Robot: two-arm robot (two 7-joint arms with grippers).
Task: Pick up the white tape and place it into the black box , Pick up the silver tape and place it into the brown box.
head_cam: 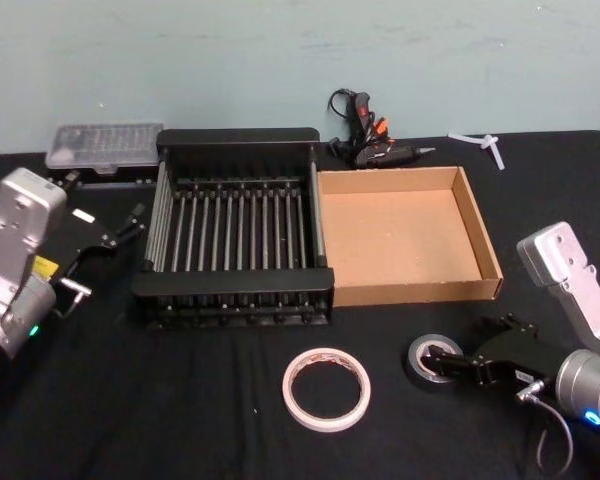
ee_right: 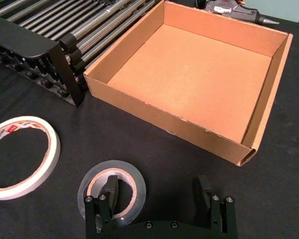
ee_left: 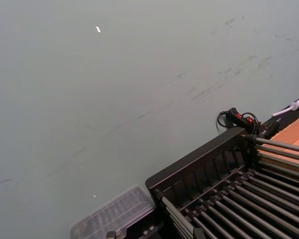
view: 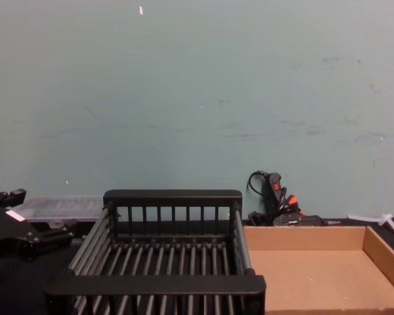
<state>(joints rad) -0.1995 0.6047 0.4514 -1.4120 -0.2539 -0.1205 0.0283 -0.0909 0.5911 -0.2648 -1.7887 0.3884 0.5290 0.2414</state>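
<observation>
- Right wrist view: the small thick grey-silver tape roll lies flat on the black worktop, hole upward.
- The right claw stands apart; one finger is inside the hole, the other outside, well clear of the rim.
- The shallow brown cardboard box lies just beyond.
- The left claw is parked beside the black slatted crate; it is open.

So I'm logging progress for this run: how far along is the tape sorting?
Nothing is placed yet: the black box and brown box hold no tape. In hand: the right gripper is open at the silver tape, one finger over its hole, not yet closed. Left to do: grip and drop it in the brown box, then move the white tape from the table to the black box. The left gripper waits beside that box.
</observation>
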